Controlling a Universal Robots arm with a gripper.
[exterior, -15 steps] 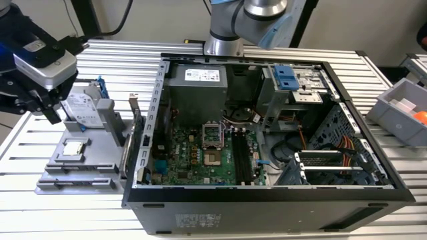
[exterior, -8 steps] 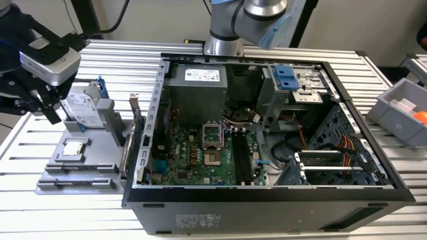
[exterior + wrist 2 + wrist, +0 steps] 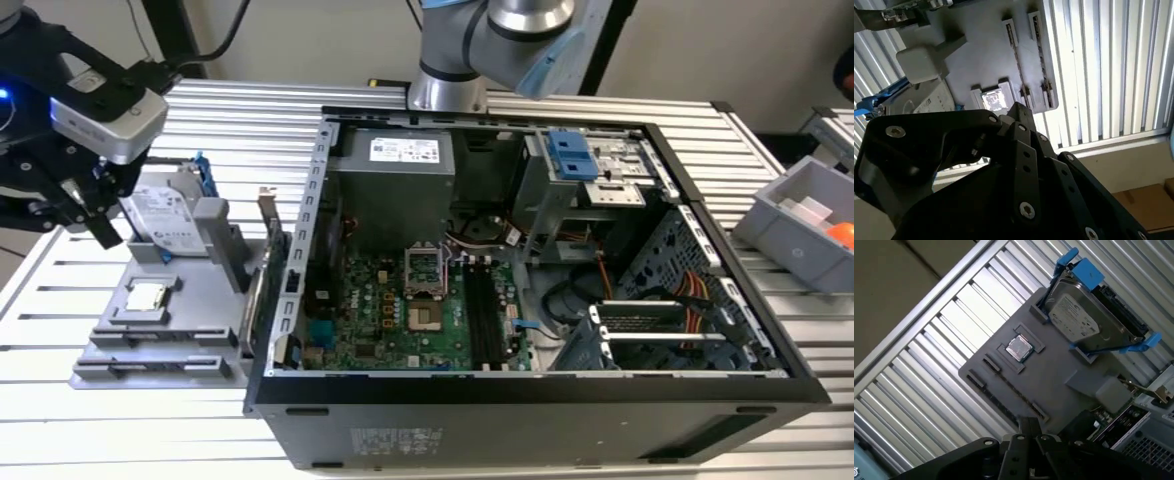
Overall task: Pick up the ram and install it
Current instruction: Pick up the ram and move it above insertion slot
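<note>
The ribbed silver metal table [image 3: 929,365] gleams; the flat grey plastic tray [image 3: 1054,380] looks matt; the silver metal hard drive [image 3: 1079,315] wears glossy blue plastic brackets [image 3: 1086,272].

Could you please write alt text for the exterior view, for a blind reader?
An open computer case lies on a slatted metal table, its motherboard exposed. At the exterior view's left, the gripper hangs beside a grey holder carrying a hard drive and a CPU chip.

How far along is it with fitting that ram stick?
Barely started. Nothing looks done: the ram seems to sit edge-up in the tray. In hand: the claw hovers over that tray. Left: lifting the ram and fitting it into the case.
</note>
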